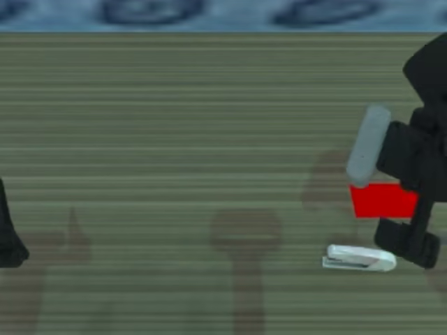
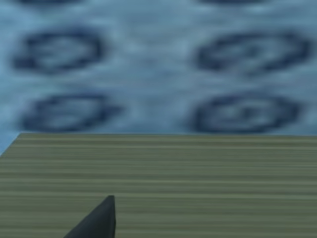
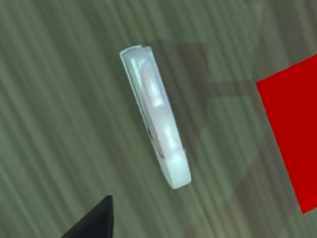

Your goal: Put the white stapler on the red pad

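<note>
Right gripper (image 1: 391,199) sits over the right side of the table (image 1: 174,139), above the red pad (image 1: 383,201) and covering part of it. The grey wrist camera shows on the far side of the pad; the dark fingers lie on the near side, close to the stapler. The fingers hold nothing.

White stapler (image 1: 359,257) lies flat on the table, on the near side of the gripper and just below the pad's near edge, not touching the pad. Its long axis runs roughly left to right in the top view.

Right wrist view: stapler (image 3: 156,116) lies on bare table, with a corner of the red pad (image 3: 290,134) beside it and a clear strip of table between them. A dark fingertip (image 3: 96,220) shows at the frame edge.

Left arm (image 1: 8,230) is parked at the table's left edge. Its wrist view shows only table, a blue patterned wall (image 2: 158,64), and one dark fingertip (image 2: 99,220); its opening cannot be judged.
</note>
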You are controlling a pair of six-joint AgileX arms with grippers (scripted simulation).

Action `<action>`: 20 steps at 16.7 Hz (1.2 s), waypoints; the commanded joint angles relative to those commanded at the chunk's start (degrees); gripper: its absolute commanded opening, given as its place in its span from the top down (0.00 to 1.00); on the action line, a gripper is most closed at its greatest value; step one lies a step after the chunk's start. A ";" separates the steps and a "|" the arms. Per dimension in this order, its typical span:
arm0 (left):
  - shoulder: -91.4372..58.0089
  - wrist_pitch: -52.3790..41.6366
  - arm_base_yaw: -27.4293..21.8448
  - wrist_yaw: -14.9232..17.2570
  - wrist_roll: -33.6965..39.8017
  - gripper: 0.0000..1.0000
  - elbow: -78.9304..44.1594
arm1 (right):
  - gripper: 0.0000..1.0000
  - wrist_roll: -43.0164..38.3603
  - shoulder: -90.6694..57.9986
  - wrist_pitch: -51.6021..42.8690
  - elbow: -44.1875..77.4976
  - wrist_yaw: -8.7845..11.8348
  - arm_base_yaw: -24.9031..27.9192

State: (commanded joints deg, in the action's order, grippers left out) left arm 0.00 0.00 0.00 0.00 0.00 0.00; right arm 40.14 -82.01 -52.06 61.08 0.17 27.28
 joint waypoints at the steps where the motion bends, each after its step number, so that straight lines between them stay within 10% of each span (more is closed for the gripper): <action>1: 0.00 0.00 0.00 0.00 0.00 0.00 0.00 | 0.00 2.09 -4.05 -2.65 3.24 0.00 1.41; 12: 0.00 0.00 0.00 0.00 0.00 0.00 0.00 | 0.00 10.93 -21.25 -13.26 17.58 -0.24 7.35; 20: 0.00 0.00 0.00 0.00 0.00 0.00 0.00 | 0.00 10.79 -25.54 -0.98 9.90 -0.26 7.36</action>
State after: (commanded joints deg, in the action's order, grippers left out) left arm 0.00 0.00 0.00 0.00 0.00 0.00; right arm 50.93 -107.54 -53.04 70.98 -0.09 34.64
